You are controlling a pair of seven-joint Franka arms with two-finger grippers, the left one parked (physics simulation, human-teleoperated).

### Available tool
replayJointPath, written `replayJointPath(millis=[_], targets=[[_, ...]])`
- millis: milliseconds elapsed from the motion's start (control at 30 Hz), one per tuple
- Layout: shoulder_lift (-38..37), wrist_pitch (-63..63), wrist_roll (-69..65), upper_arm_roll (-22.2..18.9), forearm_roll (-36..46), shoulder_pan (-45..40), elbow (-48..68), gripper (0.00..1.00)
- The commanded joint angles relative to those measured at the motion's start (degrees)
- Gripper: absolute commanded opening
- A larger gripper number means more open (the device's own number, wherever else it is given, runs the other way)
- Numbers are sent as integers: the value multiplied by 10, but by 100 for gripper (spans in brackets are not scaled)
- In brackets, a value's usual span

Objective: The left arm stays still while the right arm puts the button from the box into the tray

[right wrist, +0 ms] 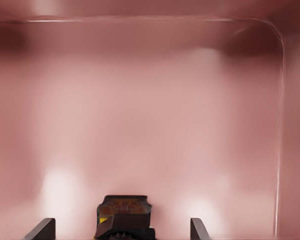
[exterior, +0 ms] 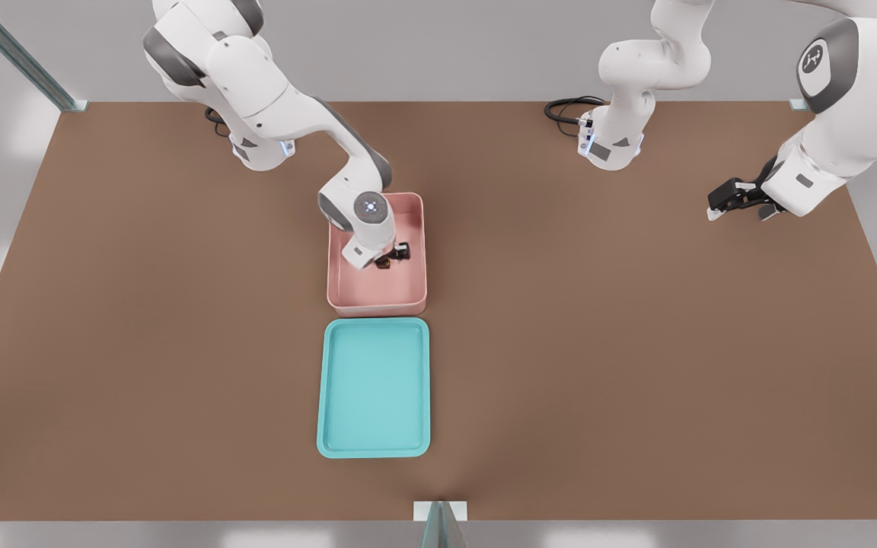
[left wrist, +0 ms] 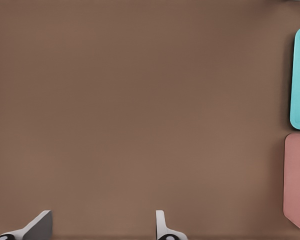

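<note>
Currently the right arm (exterior: 271,99) reaches down into the box (exterior: 412,301), just above centre of the front view, with the gripper (exterior: 391,256) low inside it. In the right wrist view the 2 fingertips (right wrist: 40,229) stand spread well apart, with the button (right wrist: 123,216) between them at the lower edge of the frame, clear of both pads. The button sits on the box floor, near the middle. The tray (exterior: 374,449) lies just below the box in the front view, its near rim close beside the box wall.

Handling judgement: the button appears small, rigid and light, with a dark block body. Grip the 2 opposite flat sides of the block, not the rounded cap, which may slip
</note>
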Motion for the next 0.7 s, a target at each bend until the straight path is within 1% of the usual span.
replayJointPath(millis=[0, 200, 233, 267, 300, 333, 400, 467, 500, 533, 567, 600, 633, 667], targets=[[-1, 21, 127, 0, -7, 0, -4, 100], [1, 18, 123, 0, -11, 5, -4, 99], [1, 16, 120, 0, -12, 4, -4, 84], [1, 16, 119, 0, -12, 2, -4, 82], [2, 16, 118, 0, -12, 1, -5, 77], [4, 16, 117, 0, -15, 1, -5, 69], [7, 16, 117, 0, -19, 1, -5, 64], [8, 16, 117, 0, -19, 3, -7, 54], [8, 15, 117, 0, -19, 4, -7, 44], [8, 15, 117, 0, -19, 4, -8, 37], [7, 8, 115, 1, -19, 3, -8, 34], [-1, 5, 107, 5, -19, -1, -6, 34], [-10, -3, 92, 13, -19, -17, -4, 34], [-14, -33, 64, 86, -19, -106, 6, 34]])
